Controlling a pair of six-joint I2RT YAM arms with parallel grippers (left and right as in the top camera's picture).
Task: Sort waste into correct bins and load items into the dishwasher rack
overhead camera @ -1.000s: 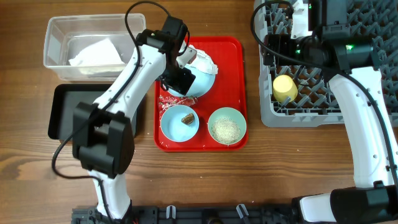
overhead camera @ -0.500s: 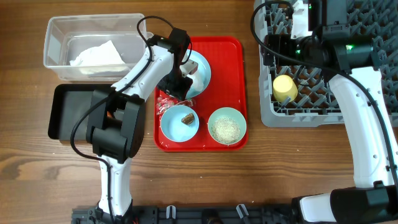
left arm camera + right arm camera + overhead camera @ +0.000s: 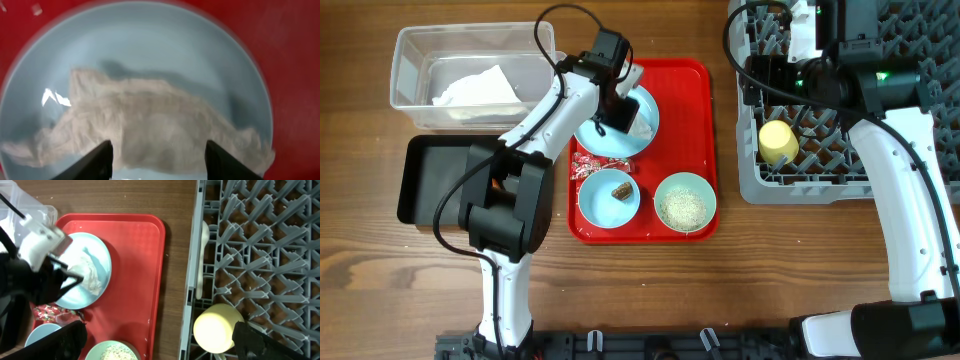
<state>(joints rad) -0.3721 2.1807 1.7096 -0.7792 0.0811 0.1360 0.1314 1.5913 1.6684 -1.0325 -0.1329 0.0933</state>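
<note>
My left gripper [image 3: 607, 115] [image 3: 159, 161] is open and hangs low over the round light blue plate [image 3: 620, 135] [image 3: 150, 45] on the red serving tray. A crumpled white tissue [image 3: 150, 125] [image 3: 641, 122] lies on the plate between its fingers. The red wrapper [image 3: 587, 165] lies beside the light blue bowl [image 3: 610, 197], which holds the brown lump [image 3: 620, 189]. The pale green bowl [image 3: 685, 203] holds rice grains. The yellow cup [image 3: 778, 142] [image 3: 215, 327] sits in the grey rack [image 3: 880, 150]. My right gripper [image 3: 162, 345] is open, high above the rack's left edge. The carrot is partly in view in the black tray.
The clear tub [image 3: 410, 70] at the far left holds a white tissue [image 3: 475, 88]. The black tray [image 3: 425, 185] lies in front of it. The red serving tray [image 3: 685, 110] sits between the bins and the rack, with bare wood in front.
My left gripper has shifted a little toward the plate's far side. The tissue that bulged at the plate's right rim now lies lower on the plate. The right arm has not moved.
</note>
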